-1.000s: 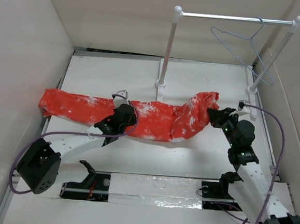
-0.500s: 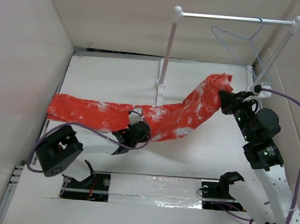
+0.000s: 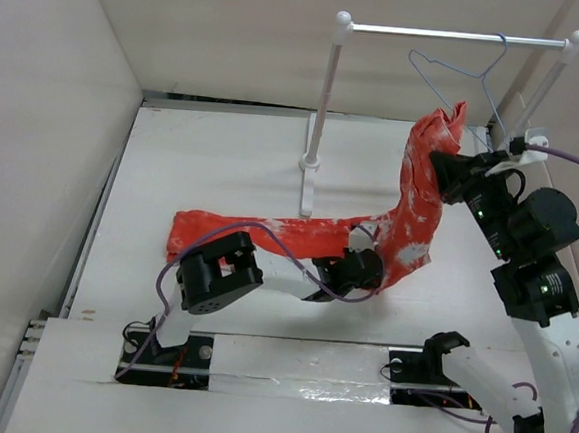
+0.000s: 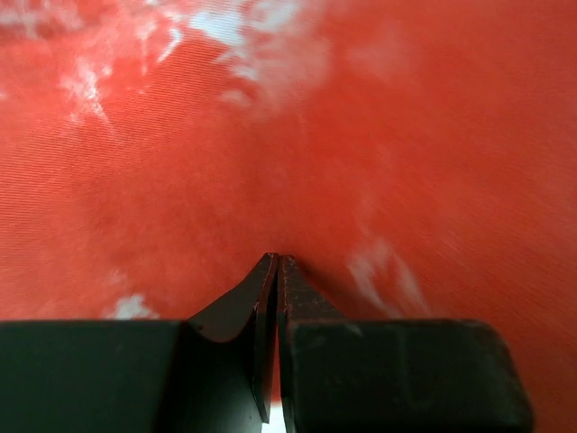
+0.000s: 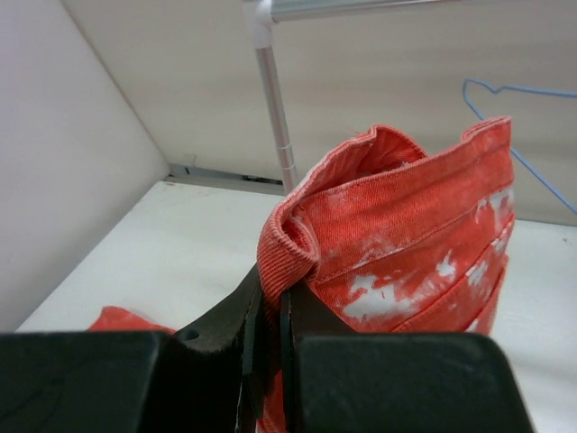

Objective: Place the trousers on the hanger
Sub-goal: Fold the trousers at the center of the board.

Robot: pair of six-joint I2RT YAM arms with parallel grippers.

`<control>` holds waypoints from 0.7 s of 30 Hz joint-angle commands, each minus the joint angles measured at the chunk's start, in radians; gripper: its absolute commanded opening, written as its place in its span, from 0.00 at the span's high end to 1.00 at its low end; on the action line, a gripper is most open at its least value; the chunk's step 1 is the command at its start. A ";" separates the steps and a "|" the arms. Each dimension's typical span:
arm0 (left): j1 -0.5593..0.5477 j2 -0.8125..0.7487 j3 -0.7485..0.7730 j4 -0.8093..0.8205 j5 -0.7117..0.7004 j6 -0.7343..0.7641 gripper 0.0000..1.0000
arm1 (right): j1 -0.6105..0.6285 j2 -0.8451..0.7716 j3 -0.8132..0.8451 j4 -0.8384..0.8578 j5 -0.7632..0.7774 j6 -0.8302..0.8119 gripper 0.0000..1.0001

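The red-orange trousers [image 3: 268, 233] lie with one long leg across the table, and their waistband end is lifted up at the right. My right gripper [image 3: 442, 168] is shut on the folded waistband [image 5: 415, 244], holding it high just below the pale blue hanger [image 3: 481, 81], which hangs from the rail. In the right wrist view the hanger wire [image 5: 523, 89] shows just behind the cloth, and the right gripper [image 5: 270, 284] pinches the ribbed edge. My left gripper [image 3: 350, 271] is shut, its tips [image 4: 277, 259] against the red cloth [image 4: 361, 135]. No cloth shows between its fingers.
The white rail stand has its crossbar [image 3: 454, 34] at the back. Its left pole [image 3: 325, 89] rises from a base just behind the trousers, and the right pole [image 3: 540, 96] is beside my right arm. White walls [image 3: 47, 107] enclose the table on the left, back and right.
My right gripper has lifted the waistband up and back towards the hanger. The trousers' leg was dragged to the right, and my left gripper slid right along the cloth.
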 commanded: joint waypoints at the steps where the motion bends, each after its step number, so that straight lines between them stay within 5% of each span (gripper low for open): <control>1: -0.026 -0.030 0.086 -0.048 0.001 0.059 1.00 | 0.046 0.078 0.084 0.118 -0.050 -0.029 1.00; 5: 0.054 -0.200 -0.053 -0.085 -0.031 0.073 0.98 | 0.125 0.165 0.111 0.173 -0.006 -0.033 1.00; 8: 0.187 -0.545 -0.256 -0.074 -0.037 0.051 0.84 | 0.203 0.250 0.160 0.190 0.014 -0.043 1.00; 11: 0.355 -0.764 -0.392 -0.091 0.007 0.053 0.81 | 0.263 0.329 0.182 0.225 0.051 -0.052 1.00; 15: 0.517 -1.104 -0.422 -0.232 0.044 0.099 0.81 | 0.383 0.466 0.249 0.257 0.142 -0.074 1.00; 21: 0.696 -1.350 -0.301 -0.436 0.073 0.162 0.81 | 0.576 0.792 0.380 0.375 0.209 -0.077 1.00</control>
